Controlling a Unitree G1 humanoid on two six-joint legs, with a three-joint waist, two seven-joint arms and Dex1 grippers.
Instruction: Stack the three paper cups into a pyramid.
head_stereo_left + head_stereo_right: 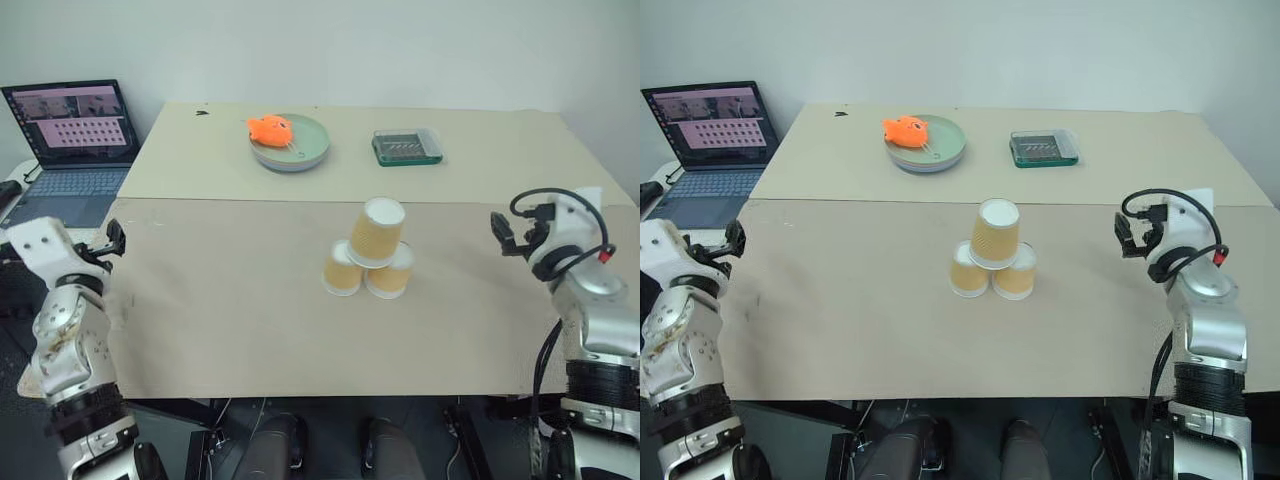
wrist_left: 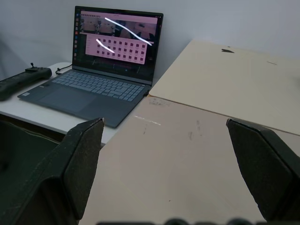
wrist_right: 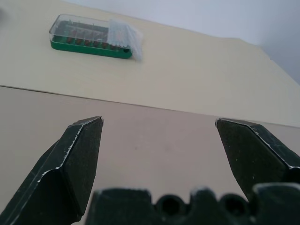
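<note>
Black wedge-fingered tool gaping, tapered paper cups pyramided

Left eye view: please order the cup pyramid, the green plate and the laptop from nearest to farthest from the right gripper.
From the right gripper:
1. Cup pyramid, at the table's middle, toward the robot's left.
2. Green plate, farther back on the table, with an orange toy on it.
3. Laptop, beyond the table's far left edge.

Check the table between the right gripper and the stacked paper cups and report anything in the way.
Nothing visible stands in the way. Bare tabletop lies between the open right gripper and the paper cups. The green plate and the clear-lidded green box sit farther back, off that path.
</note>
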